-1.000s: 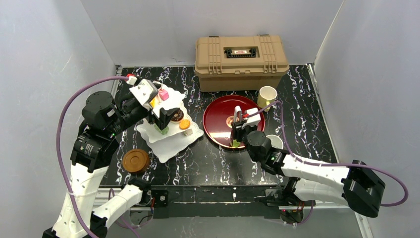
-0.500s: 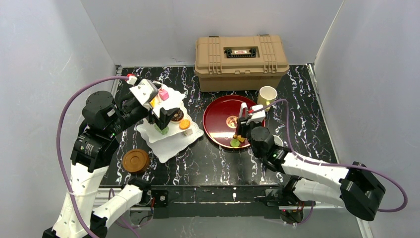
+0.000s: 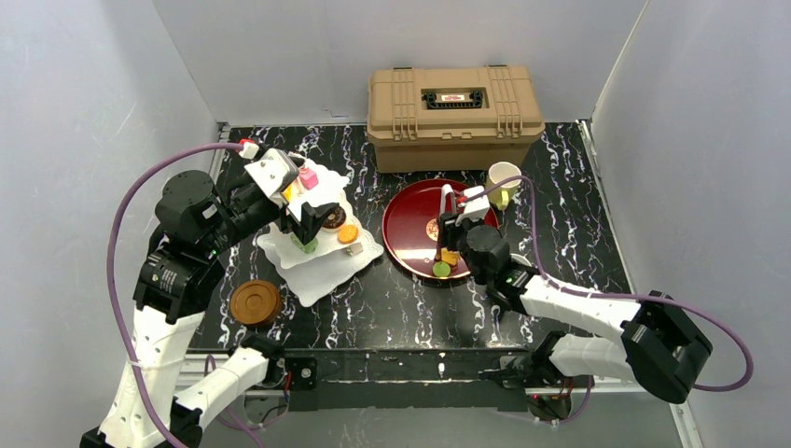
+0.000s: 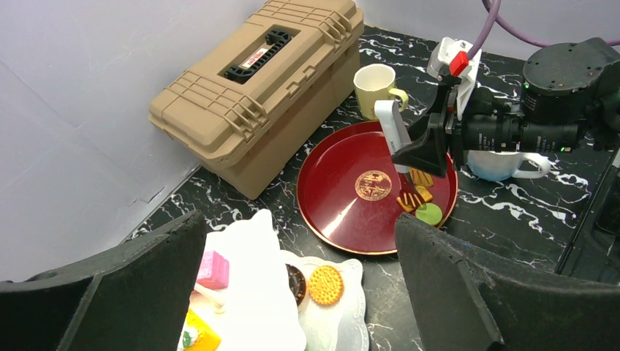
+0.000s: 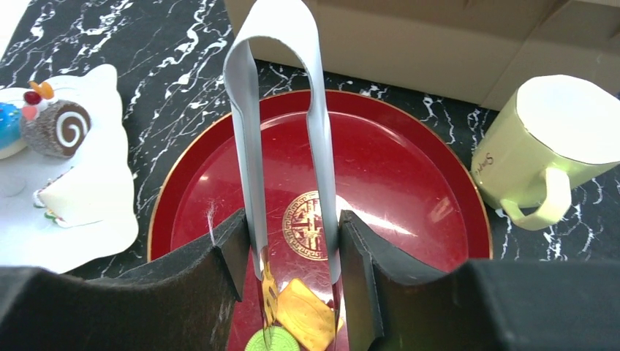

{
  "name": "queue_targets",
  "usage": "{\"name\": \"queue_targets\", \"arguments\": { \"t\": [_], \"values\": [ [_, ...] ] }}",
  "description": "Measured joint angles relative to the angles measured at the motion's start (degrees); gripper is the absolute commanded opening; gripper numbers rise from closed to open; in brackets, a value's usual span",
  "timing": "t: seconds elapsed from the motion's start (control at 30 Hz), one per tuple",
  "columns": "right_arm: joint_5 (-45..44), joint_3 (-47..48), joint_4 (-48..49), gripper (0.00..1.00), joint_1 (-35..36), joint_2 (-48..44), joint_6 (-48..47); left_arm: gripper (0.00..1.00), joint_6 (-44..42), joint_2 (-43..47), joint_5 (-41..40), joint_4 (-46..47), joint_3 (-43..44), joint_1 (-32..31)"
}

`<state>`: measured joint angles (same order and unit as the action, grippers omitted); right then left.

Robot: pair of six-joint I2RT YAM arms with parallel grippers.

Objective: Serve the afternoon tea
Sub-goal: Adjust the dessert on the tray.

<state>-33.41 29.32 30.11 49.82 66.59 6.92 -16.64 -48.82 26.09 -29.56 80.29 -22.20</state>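
While the left gripper (image 4: 296,285) hangs with jaws wide apart above the white stand (image 4: 252,322), the right gripper (image 5: 292,248) is clamped on grey tongs (image 5: 243,131), an orange cake (image 5: 307,311) between their tips, beside a green cake (image 5: 274,341) on the red tray (image 5: 395,190).

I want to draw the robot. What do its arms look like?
The left arm and right arm are white with round black joints. A purple cable loops along each. The fingers are black and blocky, with a red clip behind them.
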Motion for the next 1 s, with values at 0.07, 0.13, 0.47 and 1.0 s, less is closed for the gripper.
{"name": "queue_targets", "arguments": {
  "t": [0.07,0.13,0.47,1.0],
  "values": [
    [0.68,0.24,-0.02,0.5,0.02,0.11,-0.04,0.99,0.0,0.0,0.0,0.02,0.0,0.0],
    [1.09,0.61,-0.04,0.49,0.04,0.13,-0.11,0.99,0.0,0.0,0.0,0.0,-0.02,0.0],
    [3.56,2.67,-0.39,0.35,0.04,-0.13,-0.66,0.99,-0.02,0.0,0.0,0.02,0.0,0.0],
    [11.85,2.69,-2.14,0.07,0.04,-1.64,6.49,0.99,-0.24,0.0,-0.02,0.0,0.0,0.0]
  ]
}}
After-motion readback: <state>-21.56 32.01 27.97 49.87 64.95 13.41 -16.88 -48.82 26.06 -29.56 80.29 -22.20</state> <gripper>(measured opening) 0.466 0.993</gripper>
